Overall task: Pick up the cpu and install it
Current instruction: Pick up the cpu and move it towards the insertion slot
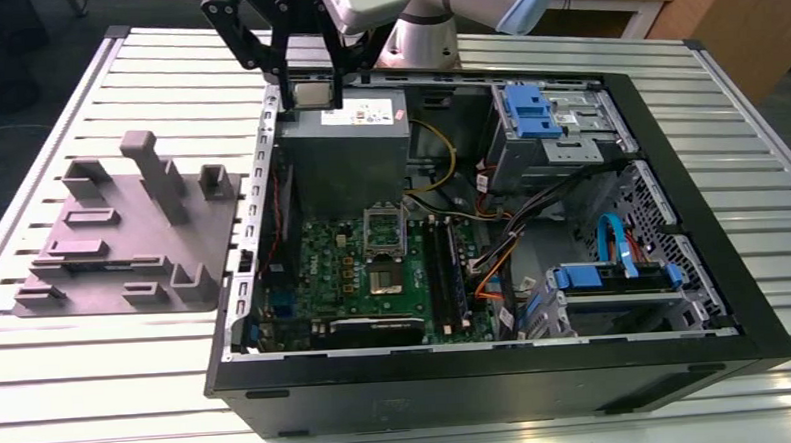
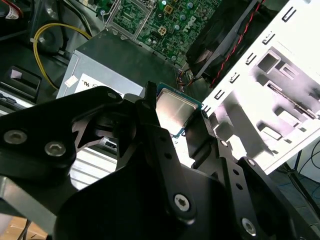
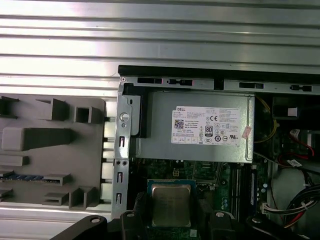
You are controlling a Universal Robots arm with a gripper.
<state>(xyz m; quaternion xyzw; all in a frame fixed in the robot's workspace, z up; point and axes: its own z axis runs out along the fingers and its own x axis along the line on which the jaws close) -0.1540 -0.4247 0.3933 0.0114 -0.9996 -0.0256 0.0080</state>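
Note:
The cpu [image 1: 313,93] is a small flat square chip with a silvery top, and it hangs in the air over the far end of the open computer case, above the grey power supply [image 1: 345,134]. My gripper [image 1: 313,97] is shut on it, one black finger on each side. Both wrist views show the cpu [image 2: 175,111] [image 3: 171,205] held between the black fingers [image 2: 150,107]. The green motherboard [image 1: 351,278] lies lower in the case, with the silver socket frame [image 1: 385,232] in its middle, well away from the chip.
The black case wall [image 1: 509,377] rings the work area. Blue drive bays [image 1: 538,115] and cables [image 1: 617,242] crowd the exterior view's right side. A grey moulded fixture [image 1: 129,233] with upright posts stands on the slatted table [image 1: 82,385] at the exterior view's left.

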